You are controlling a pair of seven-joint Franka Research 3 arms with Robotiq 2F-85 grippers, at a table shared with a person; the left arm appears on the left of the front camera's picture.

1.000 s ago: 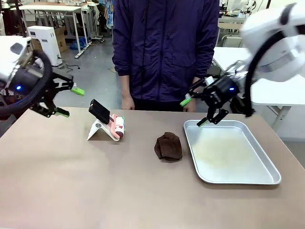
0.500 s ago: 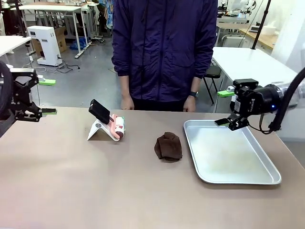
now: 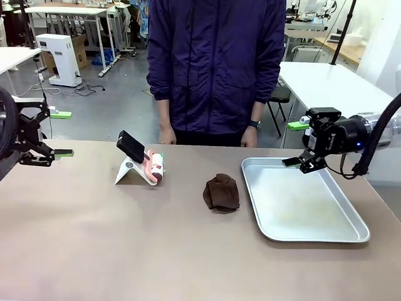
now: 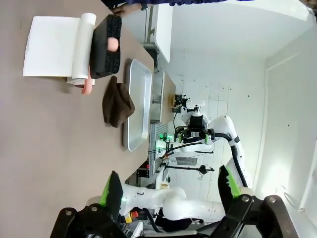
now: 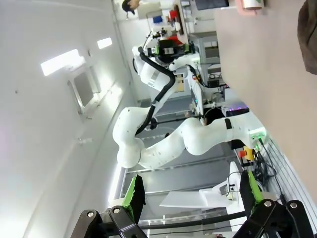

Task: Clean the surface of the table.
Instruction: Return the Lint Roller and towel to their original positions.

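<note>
Left gripper (image 3: 55, 133) is hanging at the table's (image 3: 94, 251) left edge with its jaws spread wide, gripping nothing. Moving rightward, a small white stand (image 3: 130, 170) with a pink item is sitting near the far edge, then a crumpled brown cloth (image 3: 221, 192) mid-table, then a silver tray (image 3: 351, 232). Right gripper (image 3: 296, 143) is hovering wide open above the tray's far corner. Wiping looks not yet begun; the likely next move is taking hold of the cloth.

Both arms are white with rounded joints. The right gripper (image 3: 296, 143) and the left gripper (image 3: 60, 133) are black with green finger pads; a black cable loops behind each. The person wears a dark purple zipped jacket (image 3: 216, 63) and a wristwatch (image 3: 254, 124).
</note>
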